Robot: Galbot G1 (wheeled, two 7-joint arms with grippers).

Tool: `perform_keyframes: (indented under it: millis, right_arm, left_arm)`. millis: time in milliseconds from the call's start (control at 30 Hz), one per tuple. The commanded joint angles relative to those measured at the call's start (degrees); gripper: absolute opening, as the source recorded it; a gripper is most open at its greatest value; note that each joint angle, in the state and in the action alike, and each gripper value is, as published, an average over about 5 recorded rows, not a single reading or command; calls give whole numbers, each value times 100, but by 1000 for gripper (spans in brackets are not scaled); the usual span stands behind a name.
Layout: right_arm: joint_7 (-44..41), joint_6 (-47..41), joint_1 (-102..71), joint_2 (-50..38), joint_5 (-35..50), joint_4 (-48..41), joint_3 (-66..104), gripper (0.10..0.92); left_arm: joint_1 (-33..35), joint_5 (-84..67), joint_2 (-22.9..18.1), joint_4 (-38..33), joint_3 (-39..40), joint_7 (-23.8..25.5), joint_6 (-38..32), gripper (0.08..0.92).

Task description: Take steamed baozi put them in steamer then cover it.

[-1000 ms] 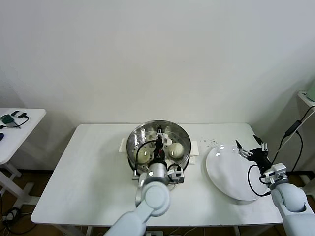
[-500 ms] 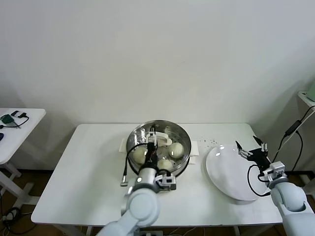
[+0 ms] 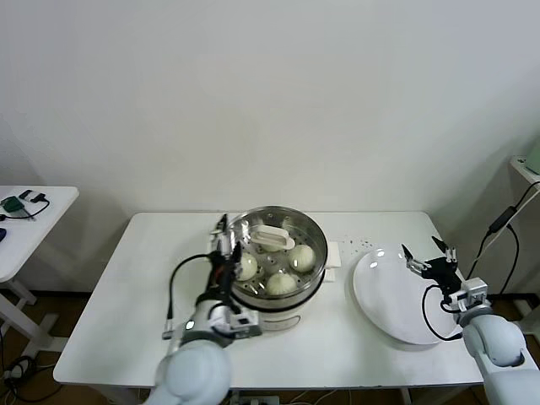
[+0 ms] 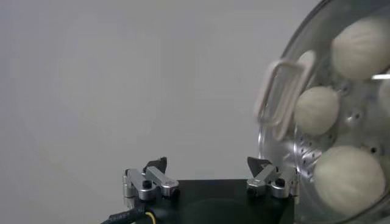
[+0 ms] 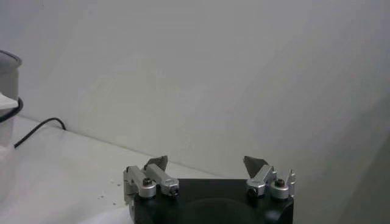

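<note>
The shiny steel steamer (image 3: 312, 234) stands on its white base at the table's middle, covered with its clear lid. Four cream-white baozi lie on its perforated tray: one left (image 3: 246, 267), one right (image 3: 302, 256), one at the front (image 3: 281, 283), one at the back under the lid's handle. The left wrist view shows them too (image 4: 317, 109), with one at the picture's edge (image 4: 385, 91). The white loop-shaped handle (image 3: 274, 238) is on top of the lid. My left gripper (image 3: 226, 245) is open and empty at the steamer's left rim. My right gripper (image 3: 426, 257) is open and empty over the white plate.
The flat white plate (image 3: 396, 304) lies at the table's right, with nothing on it. Small dark crumbs (image 3: 359, 245) are scattered between the steamer and the plate. A side table (image 3: 25, 228) with small items stands at far left.
My left gripper has drawn back from over the steamer's middle to its left rim. A baozi now shows at the tray's front. The right arm has barely moved.
</note>
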Motion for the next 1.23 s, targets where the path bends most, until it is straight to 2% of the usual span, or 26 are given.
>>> perform_keyframes:
  millis: [33,167,267,400,700,1233]
  right_arm:
    - [-32,-41,-213,72,96,216,99,823]
    - [-45,22,-287,169,121,274,107,823]
    - [-61,80,-333,271,122,315,107,823]
    - [-102,205,-401,361,92,345,110,823]
    - [-125,385,-638,466,52,532,211,823]
    - [-163,506,-805,503,27,526,354,823]
  left_arm:
    - [1776,-3373,-132,-402,-2612,-2265,-2469,823]
    - [2234,-4819,-701,-404,-3240,-2374,-3030,823]
    - [2447,-5637,-1209,-364,-3712,-2193,-3375,823]
    - [2639,-6566,-1614,-21,-4124,-1930,-3896,823]
    - [2933,-7222,-1660,759,-4126,-1694,-4686,823]
    - [2723,-6730,-1564,929,-4124,-1330,-4631,823]
